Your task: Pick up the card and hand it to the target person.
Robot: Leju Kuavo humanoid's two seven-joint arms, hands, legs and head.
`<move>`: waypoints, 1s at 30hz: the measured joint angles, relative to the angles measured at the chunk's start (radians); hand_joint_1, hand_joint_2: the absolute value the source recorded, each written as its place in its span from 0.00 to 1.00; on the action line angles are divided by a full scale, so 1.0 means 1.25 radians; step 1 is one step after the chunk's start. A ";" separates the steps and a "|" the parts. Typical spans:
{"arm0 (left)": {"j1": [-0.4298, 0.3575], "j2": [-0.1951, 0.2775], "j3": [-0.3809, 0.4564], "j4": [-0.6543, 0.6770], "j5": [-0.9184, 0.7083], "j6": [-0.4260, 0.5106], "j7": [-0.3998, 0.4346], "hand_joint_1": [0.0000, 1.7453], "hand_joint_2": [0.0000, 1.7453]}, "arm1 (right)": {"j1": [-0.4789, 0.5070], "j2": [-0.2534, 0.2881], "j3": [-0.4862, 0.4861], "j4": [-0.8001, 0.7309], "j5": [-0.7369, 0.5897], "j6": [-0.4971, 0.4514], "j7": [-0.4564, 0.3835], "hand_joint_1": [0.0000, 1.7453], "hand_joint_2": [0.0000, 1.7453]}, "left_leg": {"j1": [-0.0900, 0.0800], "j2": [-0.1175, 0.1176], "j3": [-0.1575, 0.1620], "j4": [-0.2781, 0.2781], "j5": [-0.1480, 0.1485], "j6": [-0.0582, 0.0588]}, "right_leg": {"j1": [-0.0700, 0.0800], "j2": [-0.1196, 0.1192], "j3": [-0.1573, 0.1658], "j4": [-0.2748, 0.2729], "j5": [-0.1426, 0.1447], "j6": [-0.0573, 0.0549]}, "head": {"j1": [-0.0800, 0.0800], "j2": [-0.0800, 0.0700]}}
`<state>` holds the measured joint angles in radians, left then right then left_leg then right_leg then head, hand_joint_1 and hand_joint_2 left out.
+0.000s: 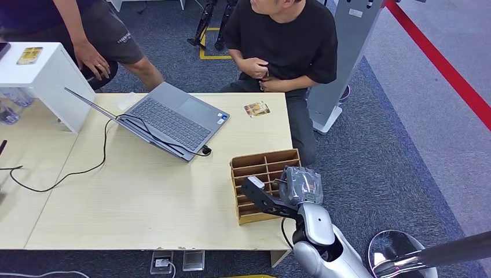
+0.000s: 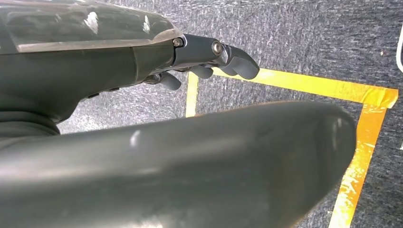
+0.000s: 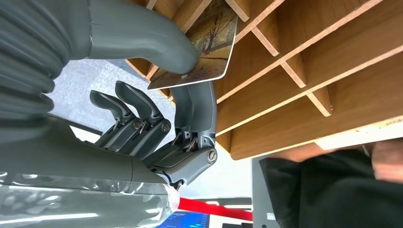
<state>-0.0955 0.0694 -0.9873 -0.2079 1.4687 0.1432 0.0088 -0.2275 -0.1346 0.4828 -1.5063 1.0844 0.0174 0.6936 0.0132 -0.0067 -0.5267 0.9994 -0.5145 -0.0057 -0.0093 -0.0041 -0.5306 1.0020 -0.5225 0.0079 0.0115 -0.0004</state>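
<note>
My right hand (image 1: pixel 301 184) hangs over the right end of the wooden divider box (image 1: pixel 263 165) at the table's near right edge. In the right wrist view my right hand (image 3: pixel 157 109) pinches a picture card (image 3: pixel 209 50) between thumb and a finger, the card still partly inside a box slot (image 3: pixel 294 61). A second card (image 1: pixel 256 109) lies on the table in front of the seated person in black (image 1: pixel 289 40). My left hand (image 2: pixel 209 59) hangs above the carpet, holding nothing, its fingers slightly bent.
An open grey laptop (image 1: pixel 168 119) with a cable sits mid-table. A white cabinet (image 1: pixel 40 75) stands at the far left with another card (image 1: pixel 29 55) on top. A second person (image 1: pixel 92 35) stands behind the table. A grey stand (image 1: pixel 341 63) is to the right.
</note>
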 joint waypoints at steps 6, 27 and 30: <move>0.000 0.000 0.000 0.000 0.006 -0.004 -0.011 0.00 0.00 | -0.005 -0.005 0.007 -0.013 -0.012 -0.121 -0.059 1.00 1.00 | 0.000 0.000 0.000 0.000 0.000 0.000 | 0.000 0.000 0.000 0.000 0.000 0.000 | 0.000 0.000; 0.002 0.000 0.000 0.000 -0.003 -0.010 -0.026 0.00 0.00 | -0.093 -0.081 0.023 -0.271 0.012 -0.256 -0.143 1.00 1.00 | 0.000 0.000 0.000 0.000 0.000 0.000 | 0.000 0.000 0.000 0.000 0.000 0.000 | 0.000 0.000; 0.001 0.000 0.000 0.000 -0.008 -0.014 -0.026 0.00 0.00 | -0.161 -0.076 0.041 -0.226 -0.034 -0.243 -0.168 1.00 1.00 | 0.000 0.000 -0.001 0.000 0.000 0.000 | 0.000 0.000 0.000 0.001 0.001 0.000 | 0.000 0.000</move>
<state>-0.0945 0.0694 -0.9873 -0.2079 1.4585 0.1264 -0.0240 -0.4283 -0.2294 0.5340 -1.7891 1.0418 -0.2858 0.4841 0.0132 -0.0068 -0.5274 0.9994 -0.5140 -0.0059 -0.0094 -0.0038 -0.5303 1.0031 -0.5217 0.0078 0.0116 -0.0003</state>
